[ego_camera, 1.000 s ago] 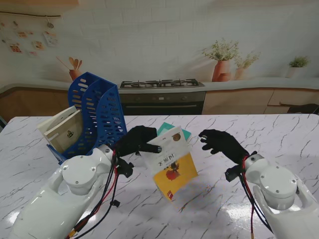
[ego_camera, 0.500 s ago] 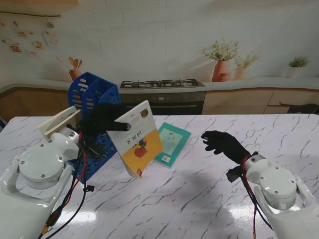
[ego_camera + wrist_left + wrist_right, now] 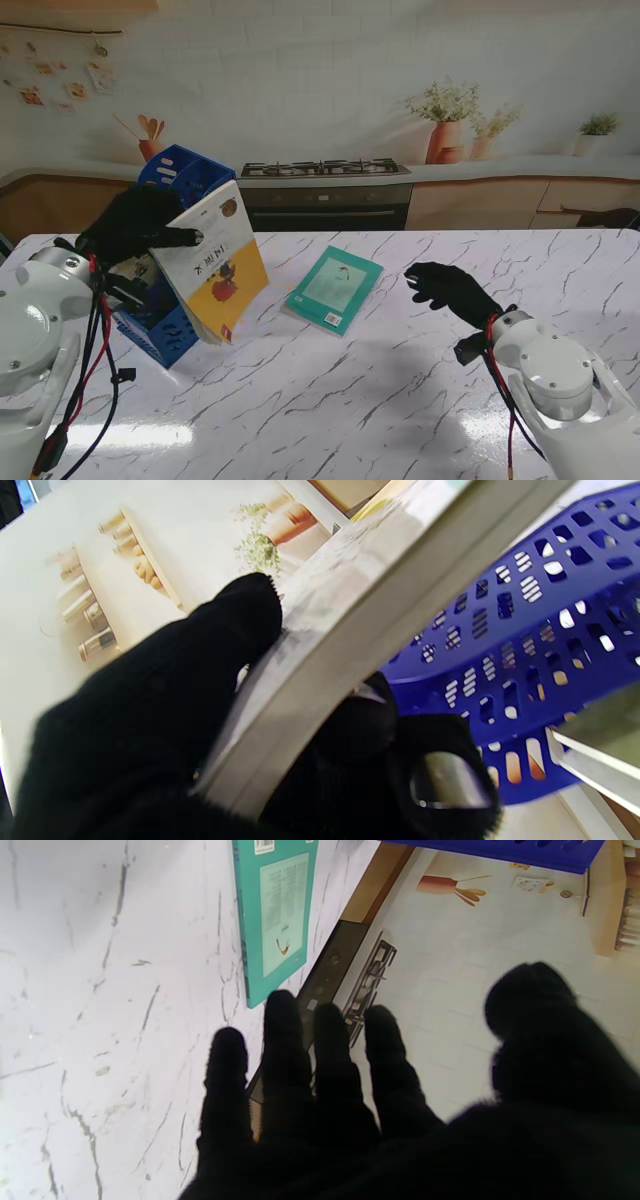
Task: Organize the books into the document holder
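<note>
My left hand (image 3: 135,228) is shut on a white and yellow book (image 3: 213,262), holding it tilted in the air right in front of the blue document holder (image 3: 180,175). The left wrist view shows the book's page edge (image 3: 350,625) pinched between the black fingers (image 3: 200,645), with the holder's perforated wall (image 3: 525,625) just beyond. A teal book (image 3: 335,289) lies flat on the marble table (image 3: 380,400) near the middle. My right hand (image 3: 447,287) hovers open to the right of the teal book (image 3: 275,915), touching nothing.
A pale book edge (image 3: 595,765) shows inside the holder in the left wrist view. Behind the table runs a kitchen backdrop with a stove (image 3: 325,170) and potted plants (image 3: 445,125). The holder stands at the table's far left.
My left hand has carried the white and yellow book leftward from the table's middle to the document holder. The teal book is now uncovered. The right hand has stayed in place.
</note>
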Controlling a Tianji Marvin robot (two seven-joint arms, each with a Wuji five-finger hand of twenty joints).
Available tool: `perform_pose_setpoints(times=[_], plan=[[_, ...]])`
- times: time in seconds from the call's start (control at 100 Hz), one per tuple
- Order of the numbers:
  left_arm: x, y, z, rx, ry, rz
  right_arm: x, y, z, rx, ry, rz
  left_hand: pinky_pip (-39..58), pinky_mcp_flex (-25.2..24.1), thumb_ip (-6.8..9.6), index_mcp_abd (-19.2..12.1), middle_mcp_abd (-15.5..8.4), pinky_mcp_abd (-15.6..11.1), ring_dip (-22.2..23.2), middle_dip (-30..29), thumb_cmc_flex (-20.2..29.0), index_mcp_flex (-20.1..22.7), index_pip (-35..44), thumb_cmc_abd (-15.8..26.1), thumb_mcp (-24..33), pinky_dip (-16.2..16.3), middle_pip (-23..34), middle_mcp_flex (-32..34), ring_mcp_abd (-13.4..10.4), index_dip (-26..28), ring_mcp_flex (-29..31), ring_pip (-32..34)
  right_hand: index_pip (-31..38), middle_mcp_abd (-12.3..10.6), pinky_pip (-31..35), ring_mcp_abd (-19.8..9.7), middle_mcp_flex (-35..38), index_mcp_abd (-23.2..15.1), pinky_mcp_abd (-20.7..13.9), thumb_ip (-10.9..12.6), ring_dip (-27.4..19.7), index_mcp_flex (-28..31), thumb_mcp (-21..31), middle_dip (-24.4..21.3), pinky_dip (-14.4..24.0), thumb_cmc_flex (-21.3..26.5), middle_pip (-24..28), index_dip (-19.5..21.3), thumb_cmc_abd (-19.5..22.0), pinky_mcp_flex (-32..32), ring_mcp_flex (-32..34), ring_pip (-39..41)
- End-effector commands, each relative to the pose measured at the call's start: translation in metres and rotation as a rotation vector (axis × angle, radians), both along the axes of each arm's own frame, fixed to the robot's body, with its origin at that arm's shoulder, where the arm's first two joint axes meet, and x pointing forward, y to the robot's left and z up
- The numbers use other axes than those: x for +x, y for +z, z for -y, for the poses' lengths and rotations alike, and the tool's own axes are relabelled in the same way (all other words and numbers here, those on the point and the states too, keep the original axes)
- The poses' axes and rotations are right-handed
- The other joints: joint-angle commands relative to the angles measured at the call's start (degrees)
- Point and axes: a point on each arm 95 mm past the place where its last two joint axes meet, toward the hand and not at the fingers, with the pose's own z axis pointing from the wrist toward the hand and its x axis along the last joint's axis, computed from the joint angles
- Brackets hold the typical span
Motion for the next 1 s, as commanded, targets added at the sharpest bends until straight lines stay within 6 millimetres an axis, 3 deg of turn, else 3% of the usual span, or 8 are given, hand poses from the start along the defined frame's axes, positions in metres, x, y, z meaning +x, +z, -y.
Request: perform_pose_setpoints(times=[0.0, 0.48, 0.78, 0.99], plan=[[-0.006, 0.011, -0.005, 0.020, 0.007, 0.028, -0.001, -0.002, -0.004, 0.005, 0.006, -0.001, 13.1, 0.5, 4.77, 1.7, -4.3, -11.9, -1.1, -0.2, 5.3, 2.7, 4.5, 1.8, 7.0, 0.2, 0.6, 7.3, -5.9, 1.5, 0.1, 2.3, 0.6, -1.6, -0.6, -0.8, 1.3, -0.3, 14.0, 2.4, 0.1, 1.2, -0.8, 0.5, 0.0, -1.5, 0.6, -0.9, 0.2, -0.3, 0.1, -0.2], [-0.027, 0.049, -0.040, 0.133, 0.164, 0.067, 0.000, -0.001, -0.002, -0.015, 0.000, 0.007, 13.1, 0.5, 4.57, 1.1, -5.2, -11.7, -1.1, 0.3, 5.5, 2.3, 4.3, 1.8, 6.0, 0.0, -0.2, 7.0, -5.8, 1.8, 0.1, 2.1, 0.6, -1.6, -1.0, -0.9, 1.4, -0.1, 14.0, 2.2, 0.0, 1.2, 0.8, 0.6, -0.1, -2.3, 0.3, -0.9, 0.0, -0.5, 0.1, -0.4], [-0.027, 0.052, -0.055, 0.175, 0.223, 0.037, 0.001, -0.004, -0.002, -0.017, 0.007, -0.001, 12.9, 0.5, 4.56, 0.4, -5.9, -11.6, -1.0, 0.8, 5.5, 2.3, 4.2, 1.9, 5.7, -0.1, -0.8, 7.0, -5.8, 2.0, 0.1, 1.9, 0.6, -1.8, -0.9, -1.3, 1.2, -0.2, 13.7, 2.1, 0.1, 1.1, 0.6, 0.7, 0.0, -2.3, 0.5, -0.9, 0.4, -0.3, 0.1, -0.3], [-0.017, 0.051, -0.067, 0.207, 0.274, 0.017, 0.002, -0.004, -0.004, -0.016, 0.012, 0.000, 12.8, 0.5, 4.28, 0.1, -6.2, -11.6, -0.9, 1.0, 5.4, 2.2, 4.0, 1.9, 5.3, -0.2, -1.5, 7.0, -5.8, 2.1, 0.1, 1.8, 0.7, -2.0, -0.8, -1.4, 1.3, -0.3, 13.6, 2.1, 0.2, 1.2, 0.1, 0.7, 0.1, -2.4, 0.6, -0.9, 0.6, -0.1, 0.3, -0.2]])
